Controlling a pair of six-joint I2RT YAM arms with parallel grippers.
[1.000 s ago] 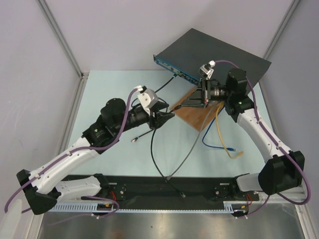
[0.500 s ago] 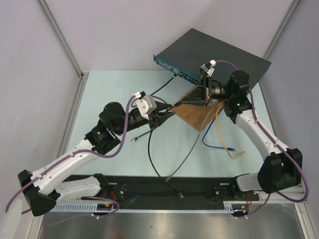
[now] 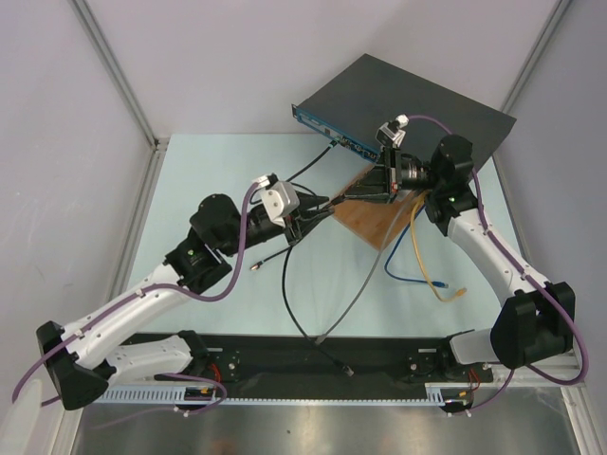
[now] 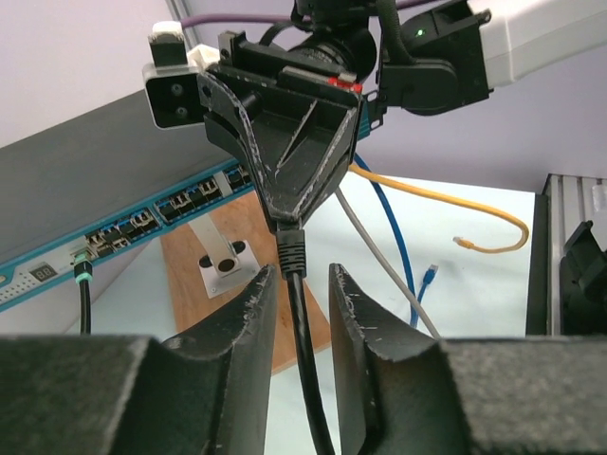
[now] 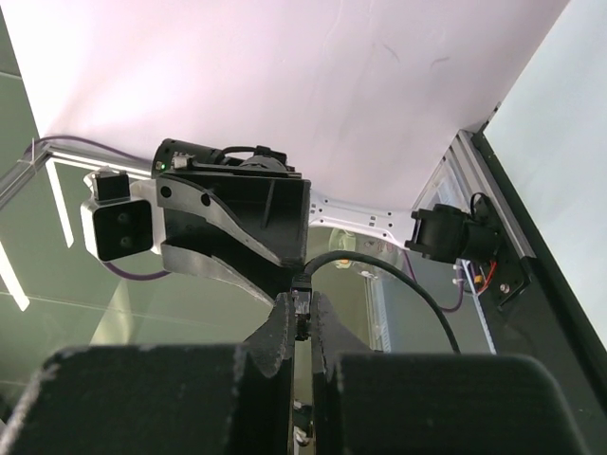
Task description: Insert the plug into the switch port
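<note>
Switch (image 3: 417,104) at far edge — pale teal table (image 3: 218,171), lilac walls (image 3: 237,57)

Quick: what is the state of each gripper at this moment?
Left gripper: open, with the black cable running between its fingers.
Right gripper: closed, holding the plug.

The large, flat, dark grey metal switch (image 4: 104,166) with a teal-blue socketed front is cut off by the left edge of the left wrist view. Its right end hides behind the black right gripper (image 4: 287,220). In front of the switch, the black plug (image 4: 292,248) has its tip buried between that gripper's closed jaws. From above, the switch's sockets are too small to count.
</note>
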